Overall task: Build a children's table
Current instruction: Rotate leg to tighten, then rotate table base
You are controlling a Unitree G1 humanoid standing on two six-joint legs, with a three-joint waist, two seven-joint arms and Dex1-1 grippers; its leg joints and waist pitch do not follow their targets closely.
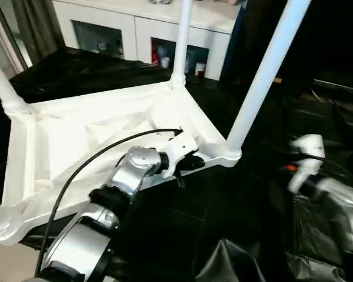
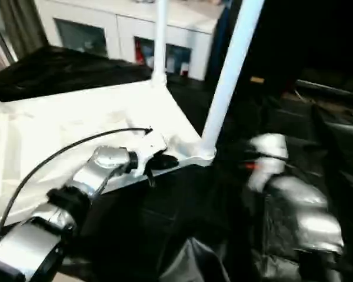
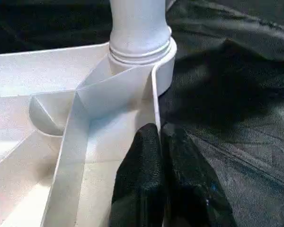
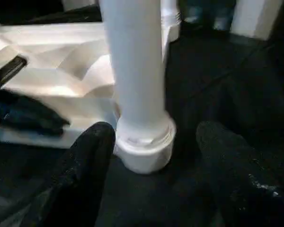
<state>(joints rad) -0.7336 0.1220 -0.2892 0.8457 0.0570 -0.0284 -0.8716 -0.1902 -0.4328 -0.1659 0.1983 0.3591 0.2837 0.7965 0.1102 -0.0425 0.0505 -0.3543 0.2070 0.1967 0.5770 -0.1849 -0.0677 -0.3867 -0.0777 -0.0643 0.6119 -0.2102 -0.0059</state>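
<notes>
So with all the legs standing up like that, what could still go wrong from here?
The left gripper is shut on the thin rim of the table top; judging by how little it pinches, it could slip off if the top shifts.

The right gripper stands open close to the near leg, not holding it. A careless swing might knock that leg askew in its corner socket.

The wrinkled black sheet underneath could let the table slide.

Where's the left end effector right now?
In the left eye view, the left end effector pinches the near rim of the upturned tabletop, beside the corner socket holding the nearest leg.
</notes>
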